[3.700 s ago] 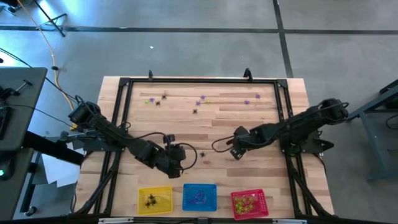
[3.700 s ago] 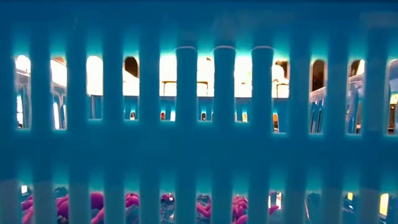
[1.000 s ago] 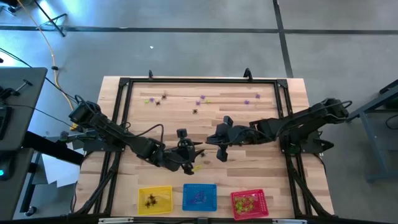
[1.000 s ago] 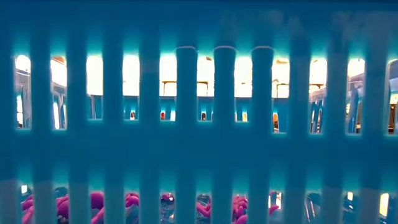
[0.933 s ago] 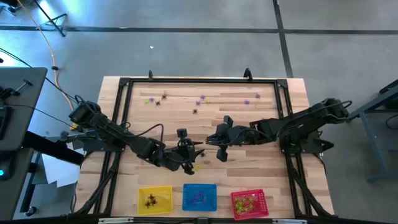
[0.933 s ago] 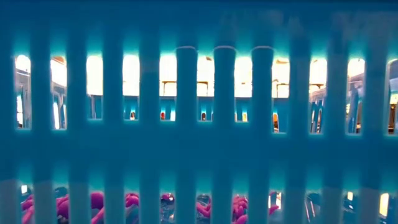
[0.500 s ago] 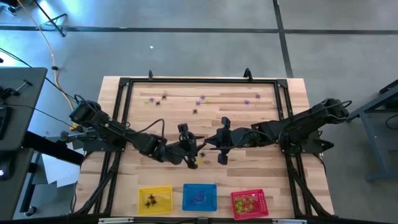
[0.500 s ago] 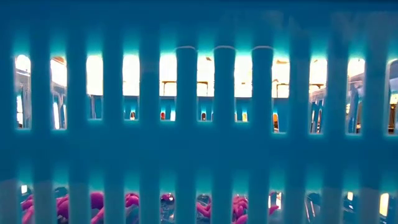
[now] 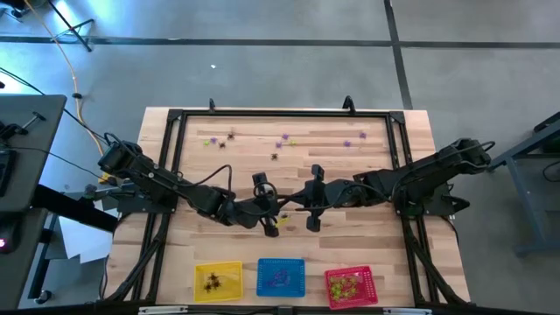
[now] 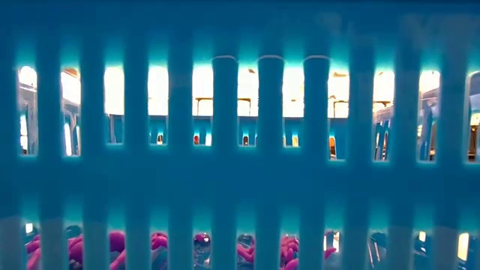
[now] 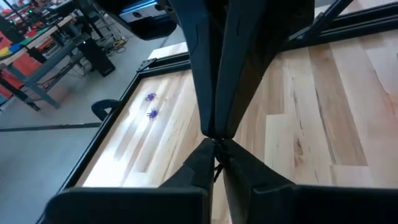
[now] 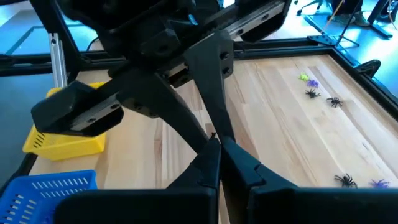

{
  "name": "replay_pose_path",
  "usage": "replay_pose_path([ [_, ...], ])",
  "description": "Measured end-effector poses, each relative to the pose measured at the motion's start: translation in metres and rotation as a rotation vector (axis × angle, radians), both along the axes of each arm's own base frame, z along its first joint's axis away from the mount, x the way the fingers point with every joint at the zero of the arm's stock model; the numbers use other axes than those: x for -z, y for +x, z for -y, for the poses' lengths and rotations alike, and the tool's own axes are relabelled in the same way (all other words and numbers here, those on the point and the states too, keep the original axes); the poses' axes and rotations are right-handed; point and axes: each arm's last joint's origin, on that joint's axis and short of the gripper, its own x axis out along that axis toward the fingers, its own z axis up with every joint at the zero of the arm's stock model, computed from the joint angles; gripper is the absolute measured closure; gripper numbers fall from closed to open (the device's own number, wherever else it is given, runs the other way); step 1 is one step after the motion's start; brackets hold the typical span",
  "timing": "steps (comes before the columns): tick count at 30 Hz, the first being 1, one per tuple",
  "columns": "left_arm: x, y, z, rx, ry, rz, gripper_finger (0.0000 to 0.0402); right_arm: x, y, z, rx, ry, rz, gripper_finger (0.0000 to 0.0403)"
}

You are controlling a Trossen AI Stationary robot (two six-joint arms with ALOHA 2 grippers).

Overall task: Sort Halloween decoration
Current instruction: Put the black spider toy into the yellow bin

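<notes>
Black left end effector (image 9: 282, 210) newly closed.

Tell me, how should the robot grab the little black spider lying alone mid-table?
Probably straight from above, pinching the black spider across its small middle body. It lies flat on the table with thin legs spread, apart from the purple spiders, so coming in sideways offers little to hold.

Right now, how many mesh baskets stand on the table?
3, in a row along the table's near edge: the yellow basket on the left, the blue basket in the middle, the red basket on the right. None seems hidden.
</notes>
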Motion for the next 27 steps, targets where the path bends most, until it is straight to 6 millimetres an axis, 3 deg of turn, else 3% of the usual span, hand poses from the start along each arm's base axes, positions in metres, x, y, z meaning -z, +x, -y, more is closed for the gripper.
replay_pose_path([
  [6,0.0,0.0,0.0,0.002,0.009,-0.006,0.0399,0.0,0.0,0.001,0.027,0.053,0.002,0.0383],
  [15,0.003,-0.003,0.001,0.002,0.015,-0.038,0.0401,-0.003,0.0,0.002,0.056,0.032,-0.012,0.028],
  [19,0.001,-0.023,0.004,-0.003,-0.008,-0.14,0.0401,-0.007,-0.007,0.005,0.1,-0.031,-0.148,0.026],
  [22,-0.005,-0.05,0.008,-0.009,-0.186,-0.218,0.0401,-0.007,-0.015,0.008,0.151,0.006,-0.265,0.0259],
  [27,-0.014,-0.091,0.033,-0.009,-0.705,-0.351,0.0401,0.0,-0.024,0.009,0.225,0.12,-0.372,0.0262],
])
